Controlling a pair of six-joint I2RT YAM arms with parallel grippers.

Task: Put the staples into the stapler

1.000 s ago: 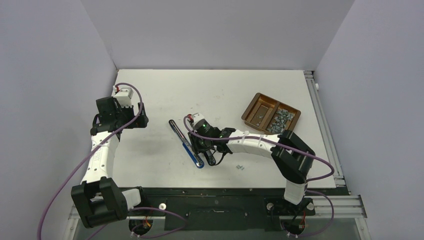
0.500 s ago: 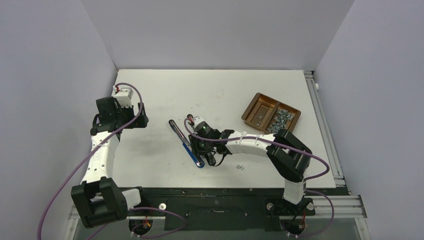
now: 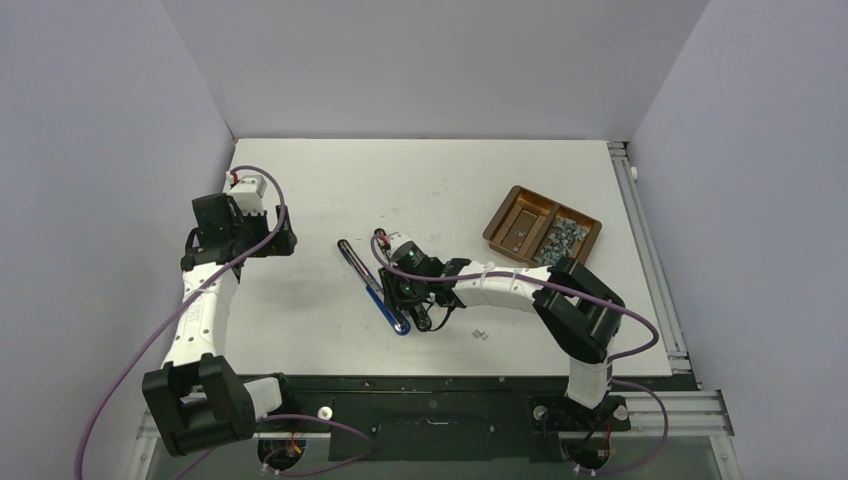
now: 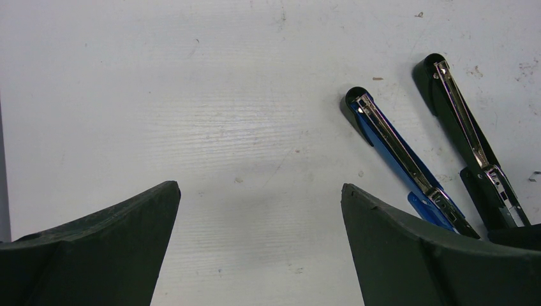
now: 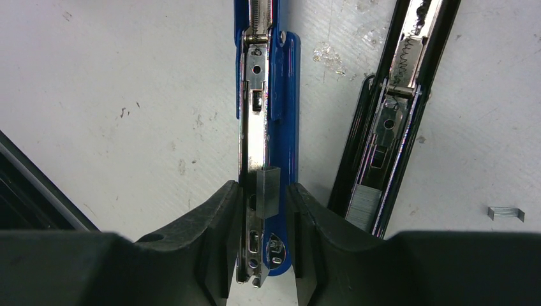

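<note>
Right wrist view: right gripper [image 5: 263,192] part open around one staple strip [image 5: 268,189], not gripping it, just over the near end of the blue stapler [image 5: 290,95], at its open rail; strip looks light, stiff, slick, likely crumbly if squeezed; left gripper [image 4: 258,191] wide open, empty.

A brown two-compartment tray [image 3: 520,212] sits on the white bench [image 3: 420,180], well off to the right of the right gripper [image 3: 412,318] and farther from the bases, turned at an angle; directly under that gripper the bench surface is scuffed and speckled; a metal rail [image 3: 655,270] runs along the bench edge, further right than the tray; plain grey walls [image 3: 430,60] enclose the far side and both flanks.
</note>
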